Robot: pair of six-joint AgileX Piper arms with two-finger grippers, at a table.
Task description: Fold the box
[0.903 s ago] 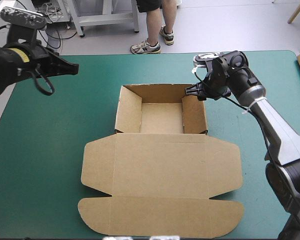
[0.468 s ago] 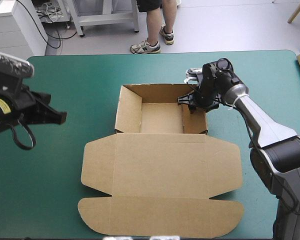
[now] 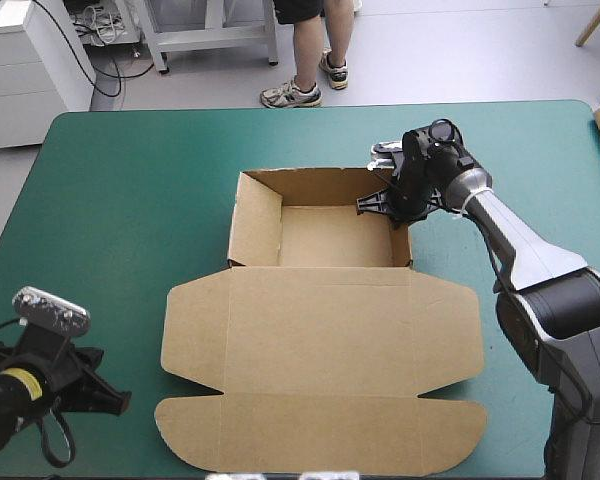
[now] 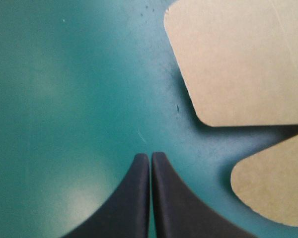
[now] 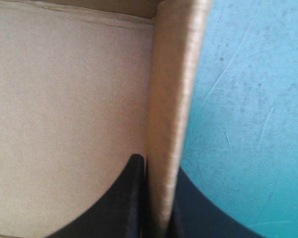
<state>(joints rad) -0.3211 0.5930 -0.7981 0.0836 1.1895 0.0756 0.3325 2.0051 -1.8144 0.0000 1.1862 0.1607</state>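
The brown box (image 3: 320,330) lies mid-table as an open tray with raised walls at the far side, its lid flat toward the front edge. My right gripper (image 3: 388,207) is at the far end of the tray's right wall (image 3: 402,245). In the right wrist view that wall (image 5: 171,89) stands between the black fingers (image 5: 135,171), so the right gripper (image 5: 159,171) is shut on the box. My left gripper (image 3: 115,402) hovers low near the table's front left. It is shut (image 4: 150,157) over bare teal-green cover, beside the lid's rounded flaps (image 4: 238,59), touching nothing.
The teal-green cover (image 3: 130,200) is bare left of the box and along the far edge. The lid's front flap (image 3: 320,435) reaches close to the table's front edge. The right arm (image 3: 520,250) stretches over the table's right side.
My left arm has swung from the table's far left down to its front left corner. My right gripper moved onto the tray's right wall, which now stands more upright.
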